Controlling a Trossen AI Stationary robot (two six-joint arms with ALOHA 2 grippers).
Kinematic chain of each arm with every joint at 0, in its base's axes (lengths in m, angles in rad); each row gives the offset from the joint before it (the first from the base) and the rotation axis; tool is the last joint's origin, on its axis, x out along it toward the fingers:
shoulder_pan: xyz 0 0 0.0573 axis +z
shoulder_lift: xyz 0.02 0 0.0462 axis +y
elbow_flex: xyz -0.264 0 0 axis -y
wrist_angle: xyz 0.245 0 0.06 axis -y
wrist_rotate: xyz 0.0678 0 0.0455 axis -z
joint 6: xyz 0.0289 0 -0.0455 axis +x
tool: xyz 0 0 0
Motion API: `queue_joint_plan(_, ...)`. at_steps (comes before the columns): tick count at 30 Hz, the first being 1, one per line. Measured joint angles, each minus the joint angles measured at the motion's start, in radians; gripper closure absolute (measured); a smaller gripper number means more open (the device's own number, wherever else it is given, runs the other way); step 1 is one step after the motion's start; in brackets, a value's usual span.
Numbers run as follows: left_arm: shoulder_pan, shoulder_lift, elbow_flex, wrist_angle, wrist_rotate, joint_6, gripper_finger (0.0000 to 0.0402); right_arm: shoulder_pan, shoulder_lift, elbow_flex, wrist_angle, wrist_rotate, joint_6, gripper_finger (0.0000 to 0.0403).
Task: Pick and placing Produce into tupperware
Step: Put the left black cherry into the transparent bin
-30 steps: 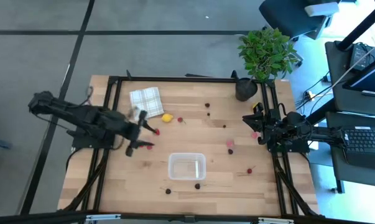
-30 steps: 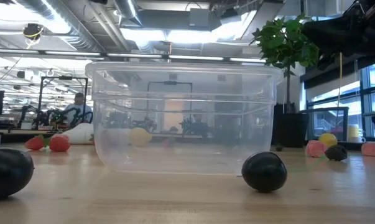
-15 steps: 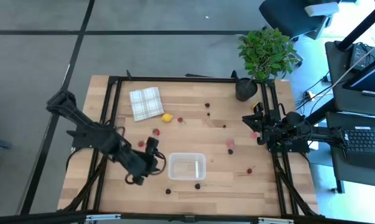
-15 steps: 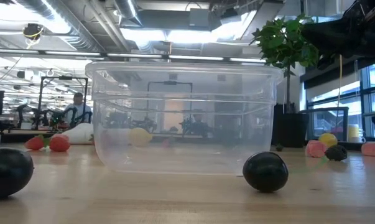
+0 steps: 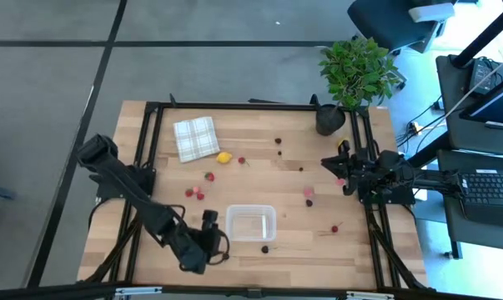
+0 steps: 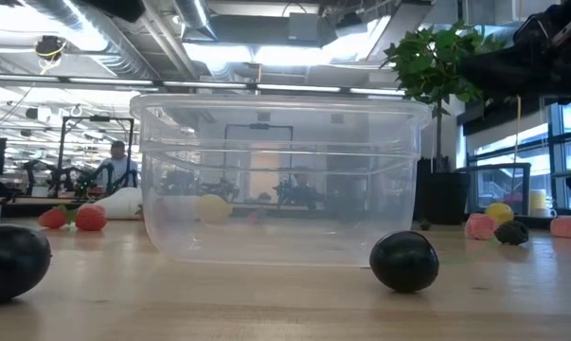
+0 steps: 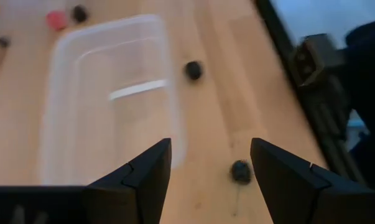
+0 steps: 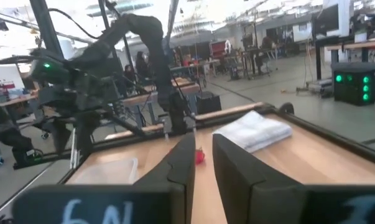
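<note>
The left pincer (image 5: 214, 242) hangs near the surface's (image 5: 293, 187) front edge with its fingers spread wide and nothing between them, just beside the small clear plastic rectangular tub (image 5: 251, 223), which sits empty. A small dark berry-like ball (image 7: 240, 171) lies on the wood ahead of it. The right pincer (image 5: 328, 164), fingers closed together, waits at the right edge near scattered red and pink fruit pieces (image 5: 309, 192).

Robotics lab: rows of workbenches (image 8: 262, 59), exposed ceiling ducts (image 6: 124, 43).
</note>
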Motion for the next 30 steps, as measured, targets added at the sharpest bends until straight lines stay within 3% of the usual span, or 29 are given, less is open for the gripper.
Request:
queue_joint_plan(12,-0.078,0.135,0.0,0.193,-0.013,-0.043,0.0235,0.0,0.0,0.0,-0.022,0.0,0.002,0.0343)
queue_joint_plan(30,-0.063,0.274,0.0,0.163,-0.017,-0.043,0.024,0.0,0.0,0.0,-0.03,0.0,0.001,0.0343)
